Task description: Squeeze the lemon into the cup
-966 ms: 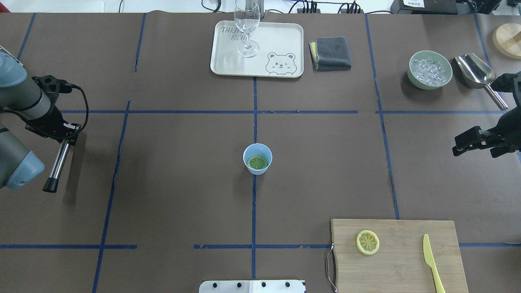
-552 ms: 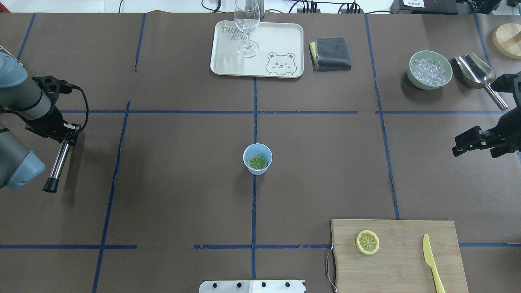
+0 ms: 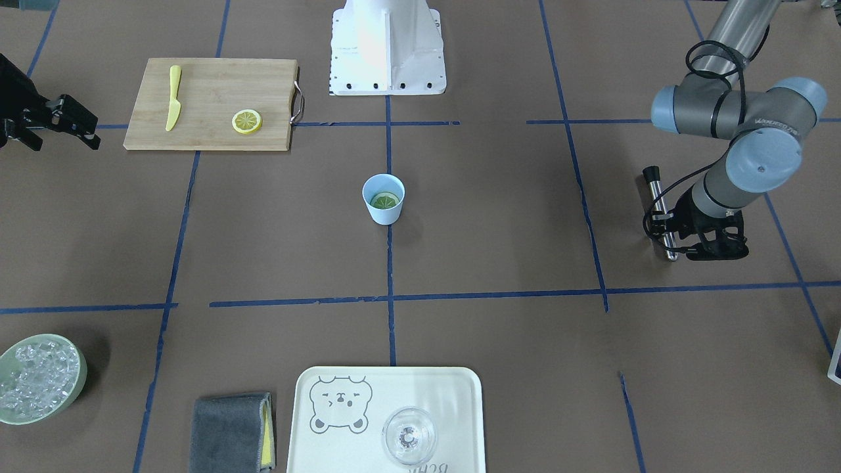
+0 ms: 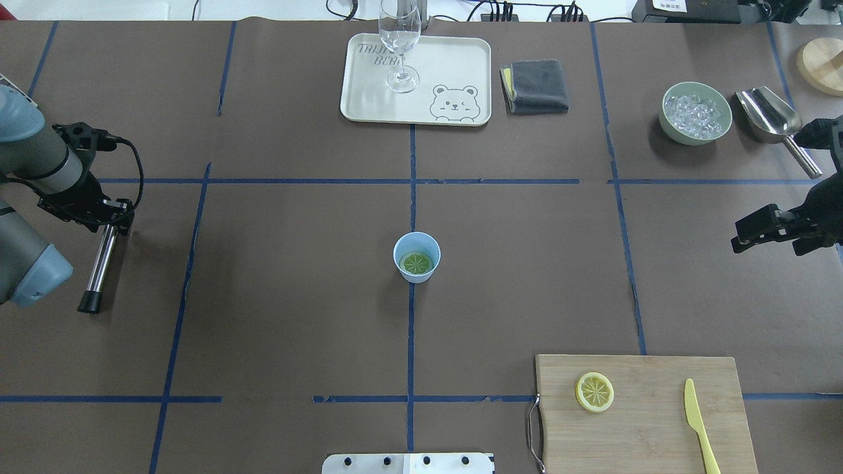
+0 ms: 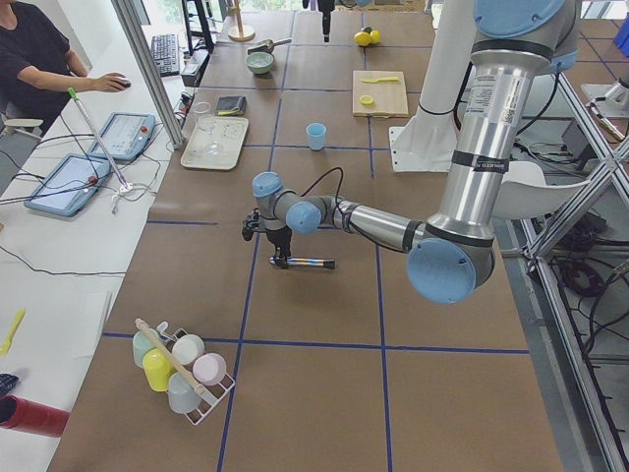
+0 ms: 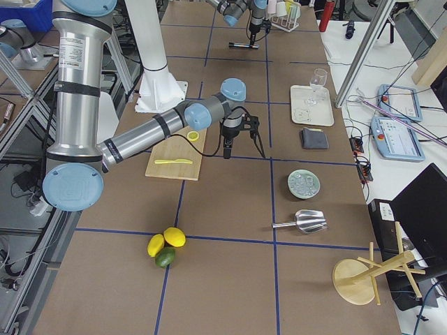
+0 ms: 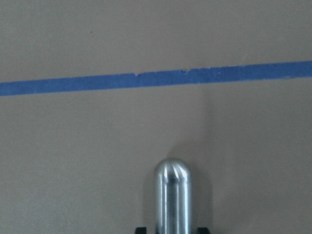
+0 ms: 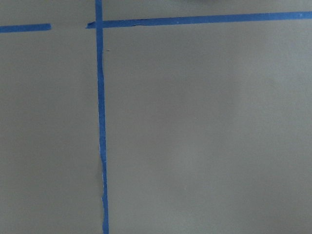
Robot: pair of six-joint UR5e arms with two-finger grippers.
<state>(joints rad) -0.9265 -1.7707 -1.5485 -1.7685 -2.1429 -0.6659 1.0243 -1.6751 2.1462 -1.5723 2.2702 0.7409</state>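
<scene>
My left gripper (image 4: 107,220): letting go of a steel rod (image 4: 99,266), at the left edge. My right gripper (image 4: 751,232): right edge; open and empty. Lemon (image 4: 417,263): lying inside cup (image 3: 384,215), table centre, well apart from both.

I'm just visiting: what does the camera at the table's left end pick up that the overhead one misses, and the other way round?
Only the left-end view shows the rack of coloured cups, the person at the desk and the whole lemons. Only the overhead view looks into the cup and shows the lemon slice lying in it. Both show the cutting board, the tray and the left gripper letting go of a metal rod.
</scene>
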